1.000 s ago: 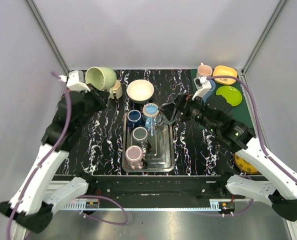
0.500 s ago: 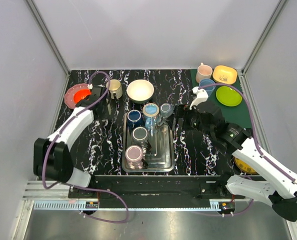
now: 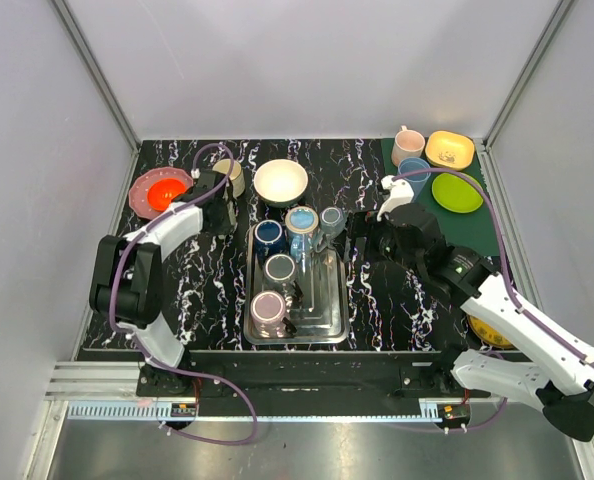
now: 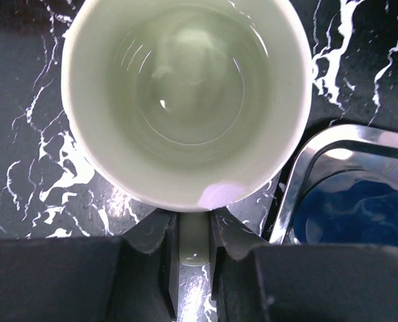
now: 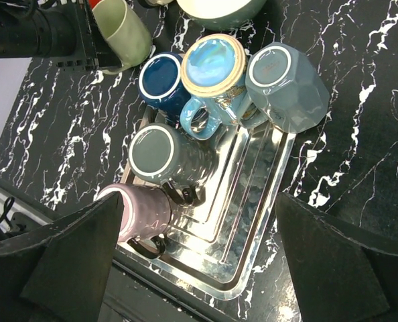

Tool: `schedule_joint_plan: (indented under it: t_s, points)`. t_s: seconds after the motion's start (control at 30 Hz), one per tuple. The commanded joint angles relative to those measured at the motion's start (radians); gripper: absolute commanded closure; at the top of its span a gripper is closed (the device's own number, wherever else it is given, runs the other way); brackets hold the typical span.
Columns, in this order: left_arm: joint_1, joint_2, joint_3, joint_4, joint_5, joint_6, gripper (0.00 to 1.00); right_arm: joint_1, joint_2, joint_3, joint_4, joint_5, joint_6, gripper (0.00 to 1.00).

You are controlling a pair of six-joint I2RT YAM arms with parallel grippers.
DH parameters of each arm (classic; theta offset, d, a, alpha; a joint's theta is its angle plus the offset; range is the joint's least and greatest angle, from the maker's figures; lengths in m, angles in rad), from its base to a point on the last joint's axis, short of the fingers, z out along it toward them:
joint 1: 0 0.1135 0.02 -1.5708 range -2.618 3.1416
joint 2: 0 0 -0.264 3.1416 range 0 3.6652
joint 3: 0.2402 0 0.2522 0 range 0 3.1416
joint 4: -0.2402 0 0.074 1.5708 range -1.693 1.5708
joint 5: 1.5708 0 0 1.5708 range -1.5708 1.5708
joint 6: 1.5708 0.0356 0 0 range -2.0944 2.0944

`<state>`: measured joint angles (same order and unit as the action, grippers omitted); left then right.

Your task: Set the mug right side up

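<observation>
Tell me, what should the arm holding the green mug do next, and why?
Probably lower the green mug straight down onto the table and then let go. The left gripper is shut on its handle and the mug's mouth already faces up, so the turning looks done. I cannot tell whether its bottom touches the table yet. The metal tray is close beside it.

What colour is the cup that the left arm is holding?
The mug is pale green; the left wrist view shows it best.
</observation>
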<state>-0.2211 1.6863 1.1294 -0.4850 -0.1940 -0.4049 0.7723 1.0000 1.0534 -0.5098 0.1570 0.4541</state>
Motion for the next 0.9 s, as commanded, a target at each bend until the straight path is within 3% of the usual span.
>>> schedule_joint_plan:
  t_s: [0.0,0.07,0.2,0.43,0.53,0.63,0.73,0.87]
  points:
    - [0.005,0.035,0.075,0.111,0.048,-0.02,1.0,0.002,0.011,0.0,0.025,0.038,-0.026,0.0]
    - [0.006,0.056,0.104,0.097,0.053,-0.02,0.94,0.002,0.015,-0.003,0.022,0.045,-0.029,0.0]
    - [0.006,0.055,0.139,0.051,0.033,-0.011,0.55,0.002,0.019,-0.006,0.011,0.064,-0.028,0.0]
    - [0.006,-0.161,0.002,-0.035,-0.047,-0.031,0.22,0.001,0.043,-0.023,-0.003,0.101,-0.046,0.0]
    - [0.003,-0.325,-0.095,-0.061,-0.035,-0.075,0.14,0.002,0.087,-0.038,0.01,0.075,-0.093,0.01]
    - [-0.017,-0.558,-0.183,-0.061,0.014,-0.112,0.14,0.002,0.182,0.006,-0.041,-0.069,-0.184,0.03]
    - [-0.063,-0.686,-0.227,-0.072,0.074,-0.117,0.14,0.01,0.261,0.025,-0.07,-0.209,-0.282,0.06]
    - [-0.113,-0.777,-0.258,-0.116,0.099,-0.13,0.12,0.079,0.328,0.028,-0.064,-0.232,-0.338,0.1]
